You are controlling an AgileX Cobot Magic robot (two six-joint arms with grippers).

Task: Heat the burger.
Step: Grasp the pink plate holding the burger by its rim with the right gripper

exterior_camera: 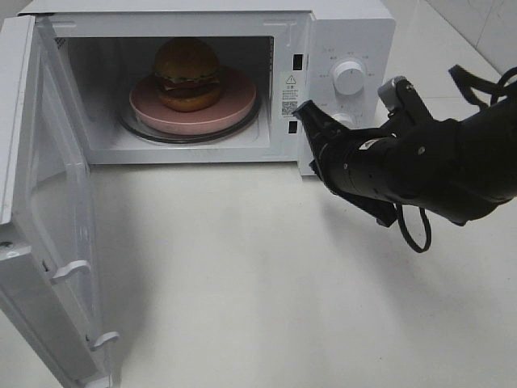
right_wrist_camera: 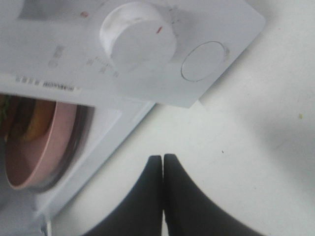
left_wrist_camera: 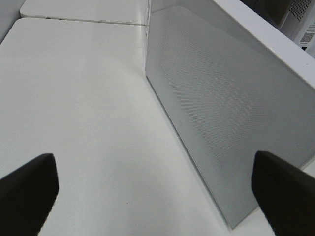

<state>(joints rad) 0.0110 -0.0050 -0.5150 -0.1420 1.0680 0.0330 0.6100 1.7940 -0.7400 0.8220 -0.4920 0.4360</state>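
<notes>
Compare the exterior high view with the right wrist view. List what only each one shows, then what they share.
Only the exterior high view: the microwave's open door, swung out on the left, and the whole burger sitting on its plate inside.
Only the right wrist view: the round button beside a knob, and the red mark on that knob.
Both: the pink plate, the control panel, the white table and the shut right gripper.

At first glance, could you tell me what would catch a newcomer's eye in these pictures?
The burger sits on a pink plate inside the white microwave, whose door hangs wide open on the left. On the right, the black right gripper, shut, hovers before the control panel.
</notes>
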